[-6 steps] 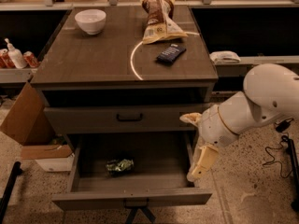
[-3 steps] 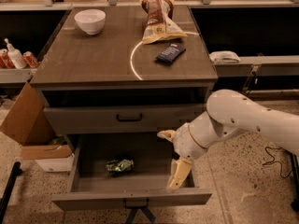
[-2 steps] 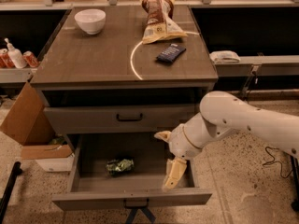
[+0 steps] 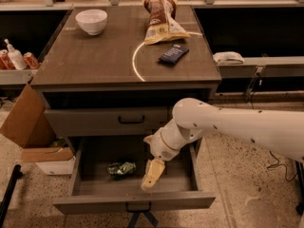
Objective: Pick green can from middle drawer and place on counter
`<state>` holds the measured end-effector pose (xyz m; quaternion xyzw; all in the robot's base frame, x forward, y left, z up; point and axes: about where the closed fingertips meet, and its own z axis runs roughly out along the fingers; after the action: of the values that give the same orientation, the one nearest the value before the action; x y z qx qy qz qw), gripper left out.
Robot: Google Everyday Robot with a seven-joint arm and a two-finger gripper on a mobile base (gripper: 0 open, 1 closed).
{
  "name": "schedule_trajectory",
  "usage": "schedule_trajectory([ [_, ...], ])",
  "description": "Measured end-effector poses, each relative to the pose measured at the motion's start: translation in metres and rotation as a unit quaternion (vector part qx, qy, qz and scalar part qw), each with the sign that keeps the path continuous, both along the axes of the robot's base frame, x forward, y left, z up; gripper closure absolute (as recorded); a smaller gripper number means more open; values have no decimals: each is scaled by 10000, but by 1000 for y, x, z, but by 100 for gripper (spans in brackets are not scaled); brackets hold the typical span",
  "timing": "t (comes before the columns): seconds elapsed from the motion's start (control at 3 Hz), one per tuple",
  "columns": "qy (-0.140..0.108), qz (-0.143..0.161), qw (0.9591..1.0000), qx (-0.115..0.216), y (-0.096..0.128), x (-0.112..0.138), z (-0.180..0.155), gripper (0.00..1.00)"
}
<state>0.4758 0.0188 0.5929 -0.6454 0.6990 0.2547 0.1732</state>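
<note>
The green can point(image 4: 121, 168) lies on its side on the floor of the open middle drawer point(image 4: 95, 186), left of centre. My gripper point(image 4: 152, 175) hangs down inside the drawer, just right of the can and apart from it. The white arm point(image 4: 237, 125) reaches in from the right. The counter point(image 4: 95, 56) above carries the pale curved arc.
On the counter stand a white bowl point(image 4: 91, 21), a chip bag point(image 4: 163, 19) and a dark flat packet point(image 4: 173, 54). The drawer front above point(image 4: 109, 121) has a black bar handle. A cardboard box point(image 4: 26, 120) sits at left. Red cans point(image 4: 29, 59) and a bottle point(image 4: 14, 55) are on the left shelf.
The arm has swung left from the drawer's right side, and the gripper has moved down into the drawer toward the green can. The can has not moved.
</note>
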Motion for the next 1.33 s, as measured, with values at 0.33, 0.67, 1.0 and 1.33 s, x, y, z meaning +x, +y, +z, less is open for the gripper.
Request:
schedule_trajectory([
  [0.33,-1,0,10000,0,0,0,0,0],
  [0.67,-116,60,9999,-23,4,1,-26,0],
  [1.0,-244,63,9997,-30,10,4,-72,0],
  [1.33,-443,-49,9990,-5,18,15,-119,0],
])
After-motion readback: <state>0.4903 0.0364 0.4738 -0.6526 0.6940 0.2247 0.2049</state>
